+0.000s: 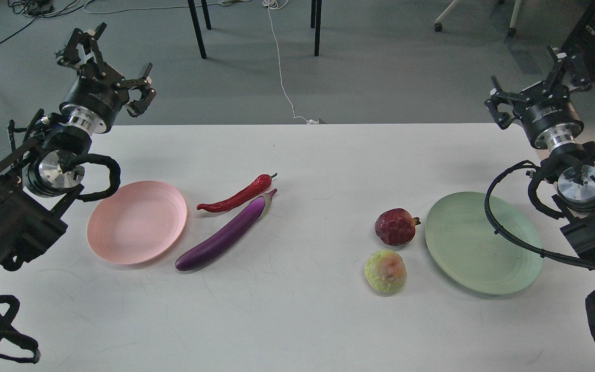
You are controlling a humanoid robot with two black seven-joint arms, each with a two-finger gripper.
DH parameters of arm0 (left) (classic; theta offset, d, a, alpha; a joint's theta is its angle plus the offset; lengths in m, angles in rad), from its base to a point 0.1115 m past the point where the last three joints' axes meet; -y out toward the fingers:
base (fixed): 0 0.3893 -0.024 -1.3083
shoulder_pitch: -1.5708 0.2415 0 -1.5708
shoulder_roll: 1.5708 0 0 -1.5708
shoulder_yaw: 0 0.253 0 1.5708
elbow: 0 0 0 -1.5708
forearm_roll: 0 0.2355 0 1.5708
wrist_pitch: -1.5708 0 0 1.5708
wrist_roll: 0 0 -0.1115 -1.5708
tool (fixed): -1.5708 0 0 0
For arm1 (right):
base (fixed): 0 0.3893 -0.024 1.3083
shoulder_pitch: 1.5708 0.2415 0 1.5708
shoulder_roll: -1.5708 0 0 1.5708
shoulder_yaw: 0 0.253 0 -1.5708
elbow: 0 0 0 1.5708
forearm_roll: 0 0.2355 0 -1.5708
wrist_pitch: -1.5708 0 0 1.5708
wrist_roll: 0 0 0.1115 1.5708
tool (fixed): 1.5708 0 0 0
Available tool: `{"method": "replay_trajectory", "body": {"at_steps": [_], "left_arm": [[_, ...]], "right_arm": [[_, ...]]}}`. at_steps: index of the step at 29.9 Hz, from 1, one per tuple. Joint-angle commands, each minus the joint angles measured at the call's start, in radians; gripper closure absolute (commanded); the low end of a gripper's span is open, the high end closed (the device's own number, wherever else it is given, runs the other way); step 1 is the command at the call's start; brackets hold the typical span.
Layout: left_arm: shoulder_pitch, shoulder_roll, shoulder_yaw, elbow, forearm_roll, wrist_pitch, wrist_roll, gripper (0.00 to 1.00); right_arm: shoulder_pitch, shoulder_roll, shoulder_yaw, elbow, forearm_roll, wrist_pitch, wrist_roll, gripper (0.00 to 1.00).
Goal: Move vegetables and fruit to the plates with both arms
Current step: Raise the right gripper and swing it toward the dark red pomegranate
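Observation:
A glossy purple eggplant (pixel 225 235) lies slantwise on the white table (pixel 297 320), just right of the pale pink plate (pixel 137 222). A red chili pepper (pixel 235 195) rests beside it, a little farther back. A dark red pomegranate-like fruit (pixel 395 226) and a yellow-green fruit with pink blush (pixel 385 271) sit left of the pale green plate (pixel 483 243). Both plates hold nothing. My left gripper (pixel 116 59) hangs open above the table's far left corner. My right gripper (pixel 535 77) is raised past the far right corner, its fingers spread open and nothing between them.
Black cables loop from both arms; the right one (pixel 509 232) hangs over the green plate's edge. Beyond the table's far edge are chair legs (pixel 199 31) and a white cord (pixel 282 77) on the grey floor.

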Motion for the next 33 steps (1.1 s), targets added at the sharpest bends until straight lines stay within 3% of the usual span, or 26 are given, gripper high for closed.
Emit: {"method": "replay_trajectory", "body": {"at_steps": [1,11,19,24,30,33], "left_arm": [[0.004,-0.001,0.003,-0.001,-0.001,0.002,-0.003,0.02],[0.004,0.0,-0.013,-0.001,-0.01,-0.001,-0.004,0.02],[0.003,0.008,-0.014,0.004,-0.011,0.001,-0.009,0.02],[0.001,0.035,-0.013,0.008,-0.01,-0.001,-0.01,0.02],[0.004,0.055,-0.011,0.008,-0.01,-0.004,-0.009,0.02],[0.004,0.054,-0.011,0.008,-0.01,-0.004,-0.01,0.02]], "right_arm": [[0.001,-0.001,-0.006,0.002,0.0,0.0,0.005,0.0],[0.096,-0.055,-0.118,0.008,-0.006,0.0,0.008,0.0],[0.405,-0.093,-0.604,0.01,-0.009,0.0,0.009,0.0],[0.62,-0.044,-1.007,0.037,-0.066,0.0,0.009,0.0],[0.743,0.048,-1.27,0.108,-0.276,0.0,0.009,0.01],[0.782,0.102,-1.382,0.181,-0.505,0.0,0.035,0.01]]}}
